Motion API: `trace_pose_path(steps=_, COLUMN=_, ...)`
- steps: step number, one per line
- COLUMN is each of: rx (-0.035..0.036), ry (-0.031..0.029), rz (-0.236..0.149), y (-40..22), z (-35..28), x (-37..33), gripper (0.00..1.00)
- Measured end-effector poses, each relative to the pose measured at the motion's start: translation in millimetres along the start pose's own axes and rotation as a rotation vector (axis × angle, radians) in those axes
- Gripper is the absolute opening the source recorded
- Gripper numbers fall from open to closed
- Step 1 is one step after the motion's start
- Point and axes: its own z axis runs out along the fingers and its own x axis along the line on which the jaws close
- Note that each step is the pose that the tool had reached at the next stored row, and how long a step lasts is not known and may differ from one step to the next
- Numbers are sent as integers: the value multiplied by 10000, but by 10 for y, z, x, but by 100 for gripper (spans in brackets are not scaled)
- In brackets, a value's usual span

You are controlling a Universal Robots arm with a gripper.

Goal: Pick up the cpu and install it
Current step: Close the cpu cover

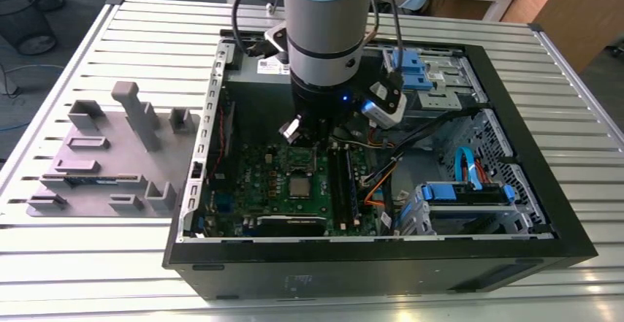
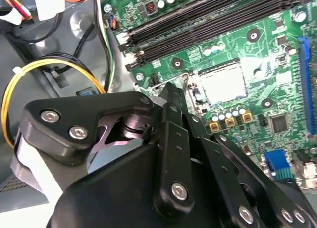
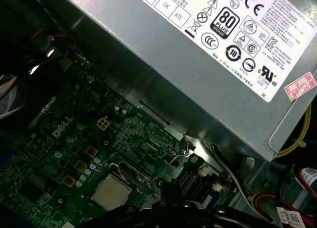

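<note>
Black linkages of the hand hang just above the motherboard; its fingers hold nothing. Seemingly installed, the cpu lies in the motherboard's socket.

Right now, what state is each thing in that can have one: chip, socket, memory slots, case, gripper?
cpu: lying flat in the motherboard socket, silver top up, free of the gripper.
socket frame: swung open, not clamped over the chip.
memory slots: a memory stick in one of them.
computer case: on its side, side panel off.
gripper: above the board beside the socket, holding nothing.
</note>
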Motion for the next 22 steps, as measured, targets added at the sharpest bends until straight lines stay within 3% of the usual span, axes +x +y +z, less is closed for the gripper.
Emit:
trace_pose_path(steps=5, rx=65, ry=52, rz=-24, y=-40, z=-6, x=29, gripper=11)
trace_pose_path(steps=15, rx=488, ry=371, rz=-79, y=-84, z=-12, x=61, gripper=11)
trace_pose_path(steps=22, rx=505, ry=401, rz=-79, y=-83, z=-10, x=61, gripper=11)
